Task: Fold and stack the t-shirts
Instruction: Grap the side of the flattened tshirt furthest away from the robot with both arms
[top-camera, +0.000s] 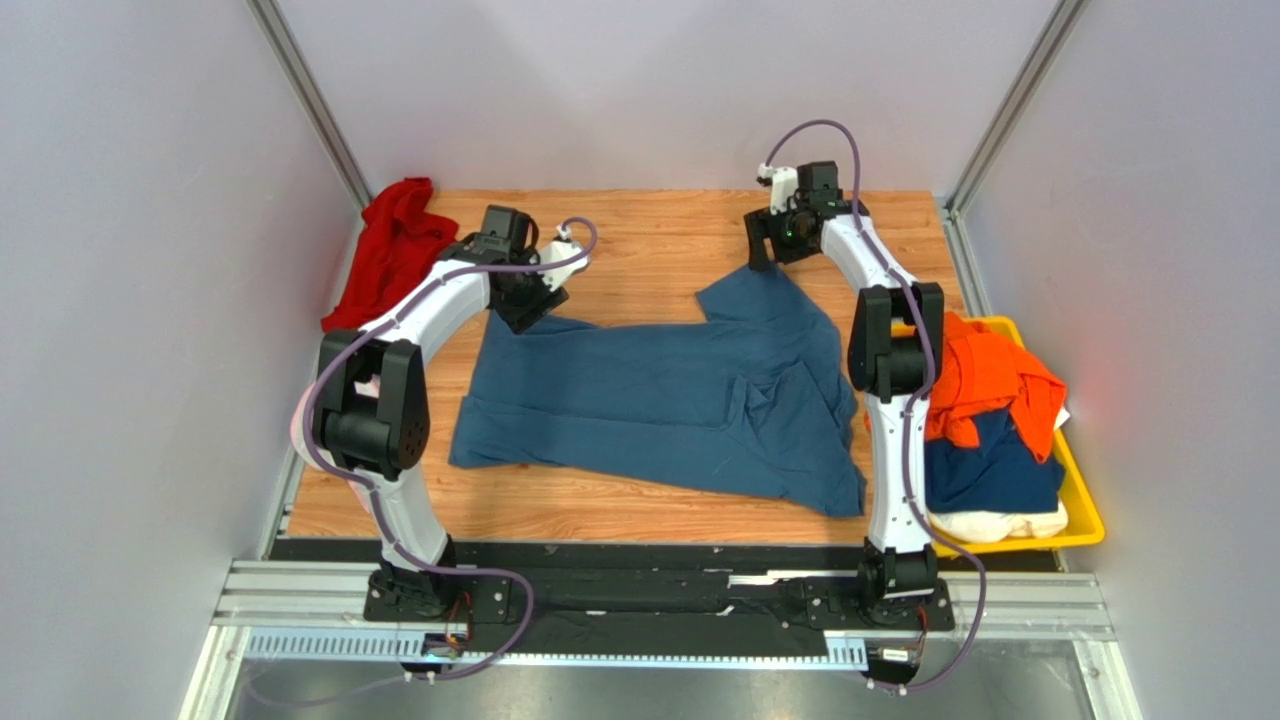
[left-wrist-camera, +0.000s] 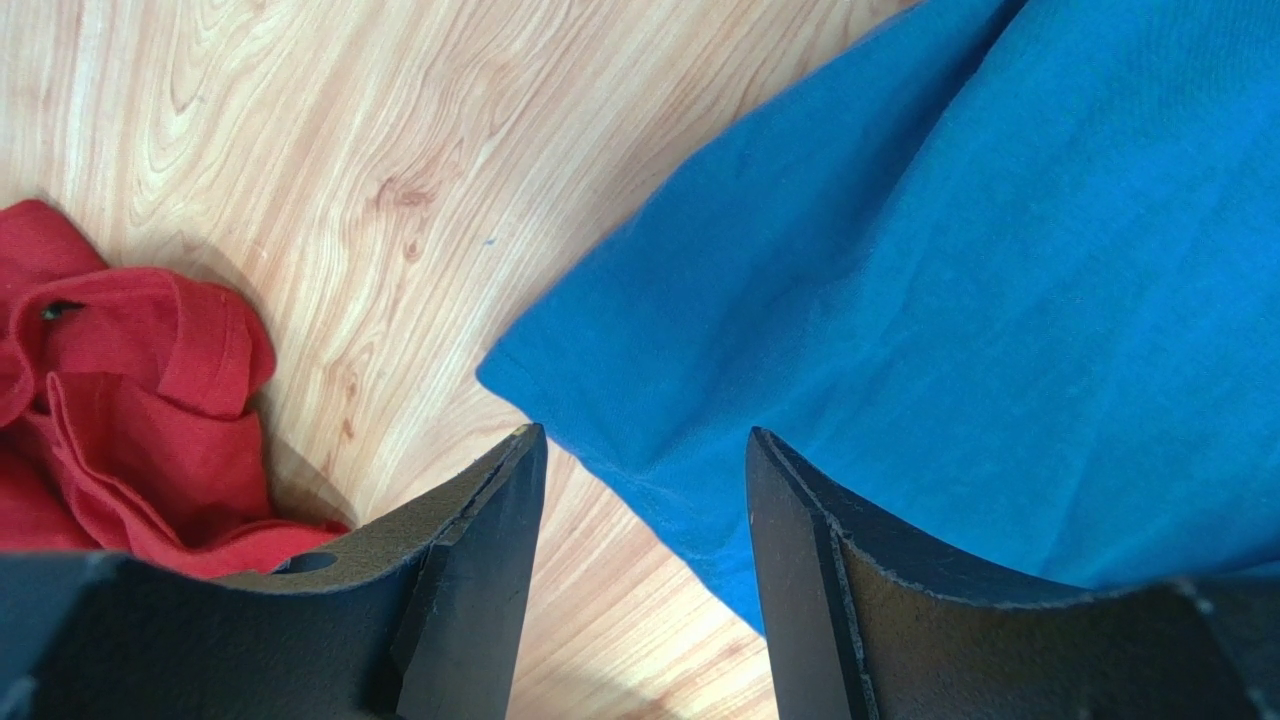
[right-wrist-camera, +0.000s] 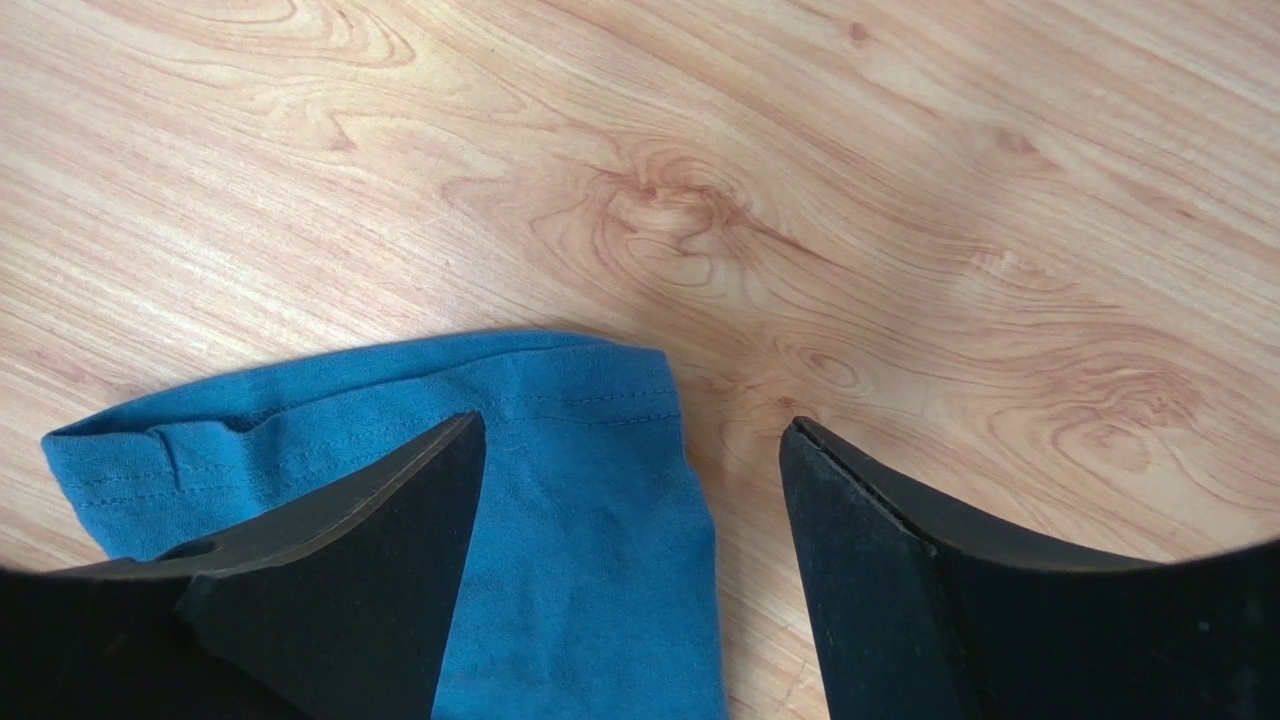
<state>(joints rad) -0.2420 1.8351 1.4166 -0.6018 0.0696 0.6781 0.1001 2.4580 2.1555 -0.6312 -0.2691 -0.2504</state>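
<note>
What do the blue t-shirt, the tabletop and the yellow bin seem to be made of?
Blue t-shirt: soft matte knit cloth, going by its stitched hem and creases. Tabletop: wood or wood-look laminate, with grain, knots and a faint sheen. Yellow bin: probably moulded plastic, judging by its smooth bright rim.

Grey walls (top-camera: 135, 225), wooden table (top-camera: 661, 240)

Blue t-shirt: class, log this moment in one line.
blue t-shirt: spread | left gripper: jaws open at corner | right gripper: jaws open at sleeve
</note>
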